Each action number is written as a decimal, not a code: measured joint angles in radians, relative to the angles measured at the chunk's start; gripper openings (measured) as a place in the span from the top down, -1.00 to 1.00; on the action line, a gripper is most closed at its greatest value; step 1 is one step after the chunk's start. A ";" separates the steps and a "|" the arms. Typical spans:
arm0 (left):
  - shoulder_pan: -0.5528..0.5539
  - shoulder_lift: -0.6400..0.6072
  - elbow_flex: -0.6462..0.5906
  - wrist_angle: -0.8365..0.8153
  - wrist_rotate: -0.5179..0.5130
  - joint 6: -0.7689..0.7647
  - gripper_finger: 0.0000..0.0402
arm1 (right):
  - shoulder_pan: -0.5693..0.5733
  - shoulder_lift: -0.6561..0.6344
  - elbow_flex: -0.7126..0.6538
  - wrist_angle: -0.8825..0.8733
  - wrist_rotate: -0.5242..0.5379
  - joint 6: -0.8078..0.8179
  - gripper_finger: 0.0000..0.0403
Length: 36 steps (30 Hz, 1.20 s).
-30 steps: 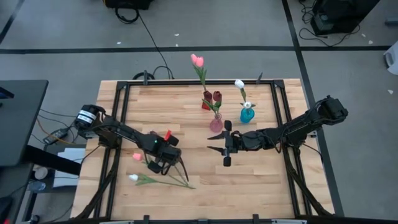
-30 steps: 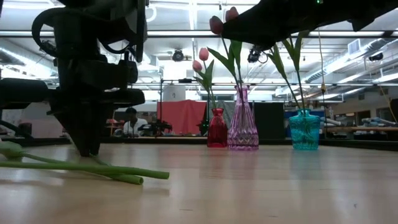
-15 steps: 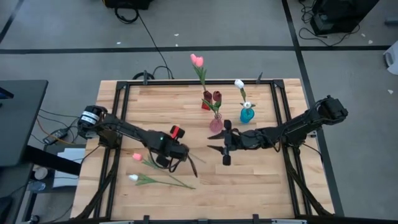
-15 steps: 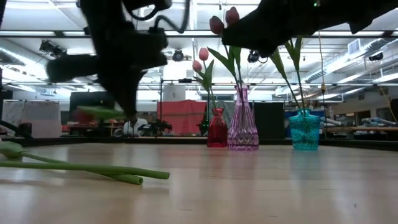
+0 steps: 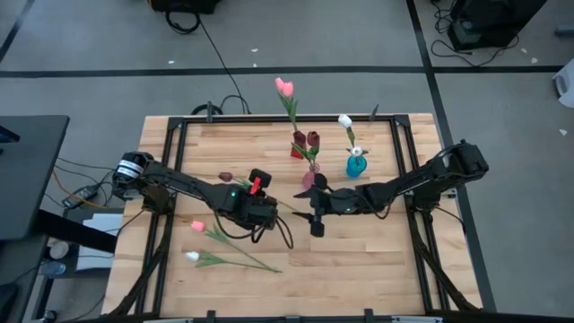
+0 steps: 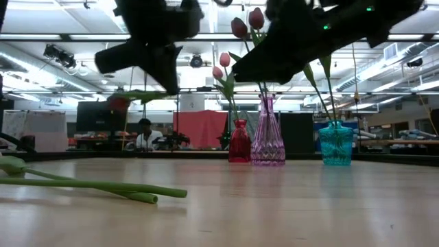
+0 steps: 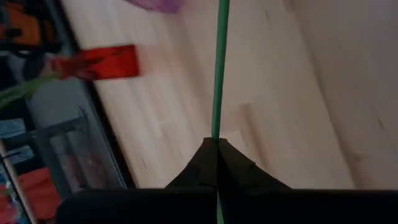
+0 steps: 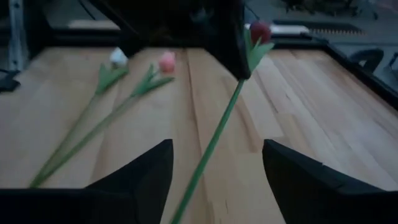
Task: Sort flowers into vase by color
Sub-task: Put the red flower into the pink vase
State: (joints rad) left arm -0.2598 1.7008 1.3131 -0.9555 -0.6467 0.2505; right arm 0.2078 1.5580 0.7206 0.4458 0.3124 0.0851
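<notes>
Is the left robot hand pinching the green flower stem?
Touching. In the left wrist view, the left gripper is shut, its fingers meeting on the green stem, which runs straight out from between them.

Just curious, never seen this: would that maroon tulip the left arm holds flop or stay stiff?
Probably fairly stiff: the maroon tulip juts straight from the left tool without drooping. Likely light, since a shut pinch on the thin stem carries it.

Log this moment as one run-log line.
left gripper: shut on maroon tulip, lifted | right gripper: open beside stem | pink tulip, white tulip: on table
</notes>
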 joint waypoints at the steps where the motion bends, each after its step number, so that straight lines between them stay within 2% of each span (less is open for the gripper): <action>1: 0.001 0.000 0.014 -0.005 -0.012 0.001 1.00 | -0.003 0.013 0.021 -0.025 0.000 0.002 -0.29; 5: 0.003 0.000 0.056 -0.047 -0.043 0.002 1.00 | -0.007 0.066 0.090 -0.116 0.014 0.002 -0.29; 9: 0.003 0.000 0.073 -0.067 -0.055 0.002 1.00 | -0.009 0.102 0.136 -0.136 0.034 0.002 -0.10; 12: 0.001 0.000 0.073 -0.068 -0.054 -0.009 0.99 | -0.018 0.112 0.149 -0.140 0.034 0.003 0.21; 16: -0.002 0.000 0.073 -0.051 -0.051 -0.058 0.89 | -0.035 0.101 0.149 -0.188 0.028 0.050 0.79; 18: -0.007 -0.004 0.073 -0.040 -0.050 -0.077 0.79 | -0.041 0.094 0.149 -0.203 0.019 0.065 0.93; 21: -0.017 -0.014 0.073 -0.021 -0.030 -0.113 0.65 | -0.044 0.088 0.149 -0.238 0.032 0.103 0.93; 25: -0.031 -0.047 0.056 0.060 0.122 -0.177 0.56 | -0.042 0.070 0.149 -0.287 0.122 0.145 0.97; 29: -0.052 -0.101 -0.081 0.315 0.250 -0.173 0.57 | -0.019 0.054 0.149 -0.269 0.283 0.159 0.96; 33: -0.050 -0.169 -0.246 0.526 0.266 -0.201 0.61 | 0.026 0.045 0.149 -0.219 0.402 0.141 0.96; 36: -0.040 -0.239 -0.363 0.691 0.265 -0.213 0.65 | 0.062 0.041 0.148 -0.139 0.478 0.060 0.96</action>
State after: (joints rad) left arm -0.2999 1.4614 0.9500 -0.2642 -0.3815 0.0373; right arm 0.2693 1.5993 0.8688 0.3068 0.7905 0.1447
